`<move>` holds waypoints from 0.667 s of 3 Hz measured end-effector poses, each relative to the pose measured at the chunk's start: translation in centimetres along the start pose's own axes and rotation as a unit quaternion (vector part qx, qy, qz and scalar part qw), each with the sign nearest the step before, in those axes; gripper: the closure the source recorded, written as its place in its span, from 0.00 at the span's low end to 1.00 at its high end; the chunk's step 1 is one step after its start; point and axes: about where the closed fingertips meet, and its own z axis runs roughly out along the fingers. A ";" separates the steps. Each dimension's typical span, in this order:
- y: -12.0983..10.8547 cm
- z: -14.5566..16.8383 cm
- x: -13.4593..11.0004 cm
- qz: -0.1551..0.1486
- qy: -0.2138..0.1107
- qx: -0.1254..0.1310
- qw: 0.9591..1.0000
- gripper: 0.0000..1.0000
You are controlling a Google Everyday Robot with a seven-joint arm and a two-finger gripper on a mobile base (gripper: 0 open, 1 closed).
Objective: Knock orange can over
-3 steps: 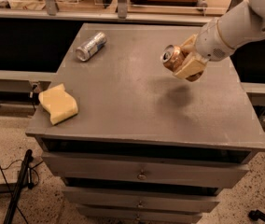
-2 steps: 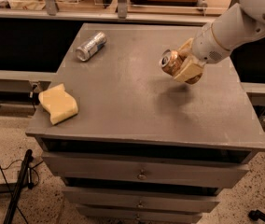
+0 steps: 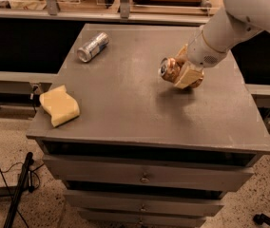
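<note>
We looked at a grey table (image 3: pixel 125 113) that sat on top of some drawers (image 3: pixel 144 177). Closest to us, and far off to the left of the gripper, lay a yellow sponge (image 3: pixel 59 105). Further back, over the right side of the table, the gripper (image 3: pixel 180 68) had its two fingers closed around the orange can (image 3: pixel 169 70). The can was tipped on its side, with its silver top facing left. It looked as if it hung just above the table, with a shadow under it. Behind the gripper and well to its left, a silver can (image 3: pixel 92 47) lay flat. We thought the job was nearly done. The can was tipped, but it had not yet been let go to rest on the table.
</note>
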 end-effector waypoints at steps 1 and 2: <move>0.3 0.2 0.0 -0.009 0.023 -0.009 1.000 0.49; 0.2 0.1 -0.2 -0.011 0.036 -0.018 0.999 0.34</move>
